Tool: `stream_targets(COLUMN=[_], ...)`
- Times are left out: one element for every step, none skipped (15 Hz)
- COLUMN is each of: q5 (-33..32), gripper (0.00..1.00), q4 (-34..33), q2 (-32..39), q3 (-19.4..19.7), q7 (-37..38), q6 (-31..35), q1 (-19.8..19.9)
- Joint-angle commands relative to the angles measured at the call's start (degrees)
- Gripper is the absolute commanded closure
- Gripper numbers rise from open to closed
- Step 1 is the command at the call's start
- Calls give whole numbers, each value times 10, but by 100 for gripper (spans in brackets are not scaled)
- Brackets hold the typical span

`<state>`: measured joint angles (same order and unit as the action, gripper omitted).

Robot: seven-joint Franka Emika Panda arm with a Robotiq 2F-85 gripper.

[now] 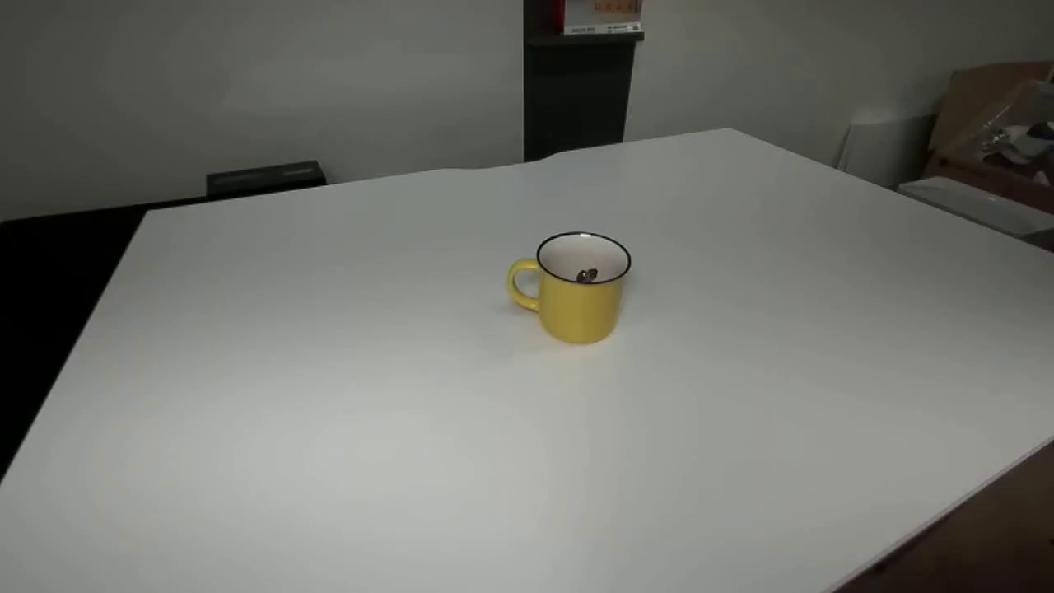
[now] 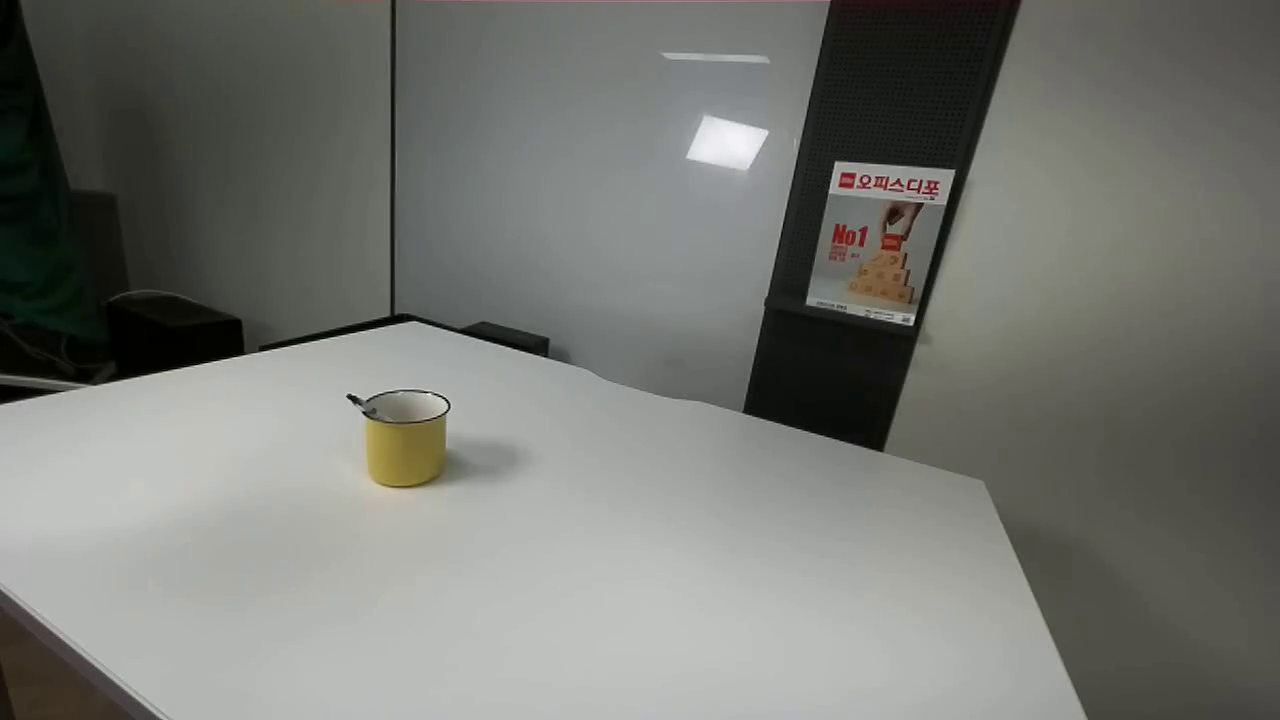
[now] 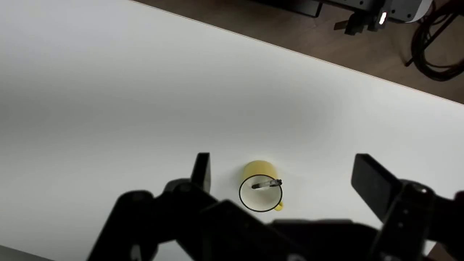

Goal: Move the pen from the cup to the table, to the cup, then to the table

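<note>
One pen (image 3: 268, 183) is contained in the cup (image 1: 580, 313), which is stood upright on the tabletop (image 1: 329, 412) and set inward from every visible edge. The pen is tilted: its lower end is located inside the cup, its upper part is leaned against the rim, and its dark upper end (image 2: 355, 400) is projected beyond the rim in an exterior view. In that view the far corner of the tabletop is seen directly behind the cup, well apart from it. In the wrist view the claw (image 3: 281, 172) is shown with its two fingers (image 3: 373, 181) spread wide apart, and the cup is framed between them. A poster (image 2: 880, 243) is mounted beyond the far edge
</note>
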<state>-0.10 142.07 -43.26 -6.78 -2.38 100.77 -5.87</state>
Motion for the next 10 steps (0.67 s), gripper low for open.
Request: stream_targets(q5=[-3,-3,-3,-3,-6,-11,-19,-26,-36,-45], gripper=[0,0,0,0,0,0,0,0,0,0], q4=[-2,-2,-2,-5,-6,-6,-6,-8,-8,-9], q2=[1,1,1,16,26,46,61,80,99,120], q3=[4,4,4,2,0,-3,-7,-11,-17,-23], q7=[3,3,3,5,7,9,12,19,26,35], q6=[-2,-2,-2,8,17,41,61,82,108,135], q1=[-5,-5,-5,-4,-2,1,4,7,9,11])
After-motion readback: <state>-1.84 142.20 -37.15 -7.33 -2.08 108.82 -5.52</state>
